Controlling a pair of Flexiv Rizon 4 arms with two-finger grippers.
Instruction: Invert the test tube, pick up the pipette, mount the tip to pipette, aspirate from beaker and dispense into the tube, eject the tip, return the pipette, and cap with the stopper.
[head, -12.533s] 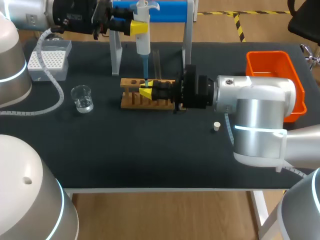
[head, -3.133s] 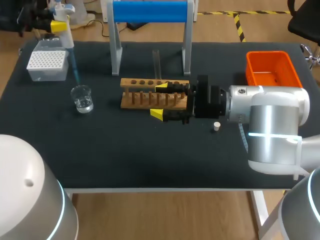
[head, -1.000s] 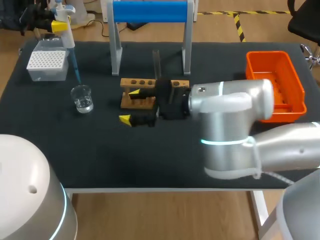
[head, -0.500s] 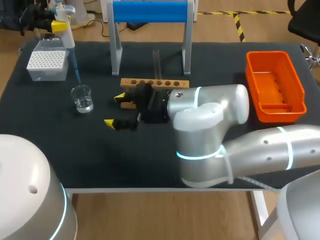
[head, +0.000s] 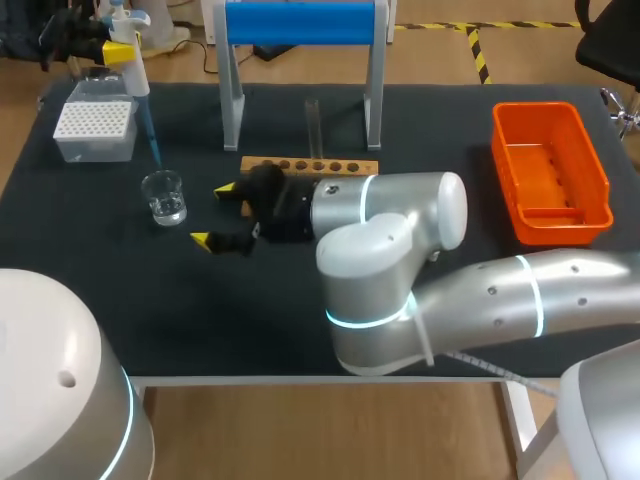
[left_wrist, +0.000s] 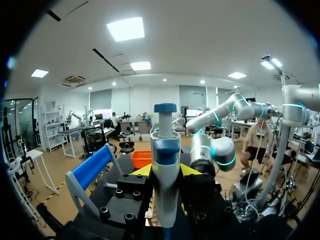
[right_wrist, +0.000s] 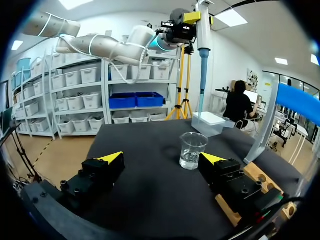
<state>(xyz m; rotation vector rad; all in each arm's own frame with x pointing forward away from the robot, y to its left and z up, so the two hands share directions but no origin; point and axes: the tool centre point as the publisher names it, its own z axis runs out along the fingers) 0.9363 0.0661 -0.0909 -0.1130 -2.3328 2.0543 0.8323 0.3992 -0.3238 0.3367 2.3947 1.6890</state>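
Left claw (head: 118, 50) is clamped on the pipette (head: 137, 85), its tip (head: 150, 140) poised over the beaker (head: 164, 196), presumably for drawing liquid. Right claw (head: 212, 214), fingers apart, hovers just beside that beaker, above the surface (head: 120, 300), likely to steady it.

Left hand (head: 118, 48) raised at far corner, clamped on white-and-blue pipette (left_wrist: 165, 150), right arm (head: 400, 230) stretched past the middle, right hand (head: 213, 214) spread wide
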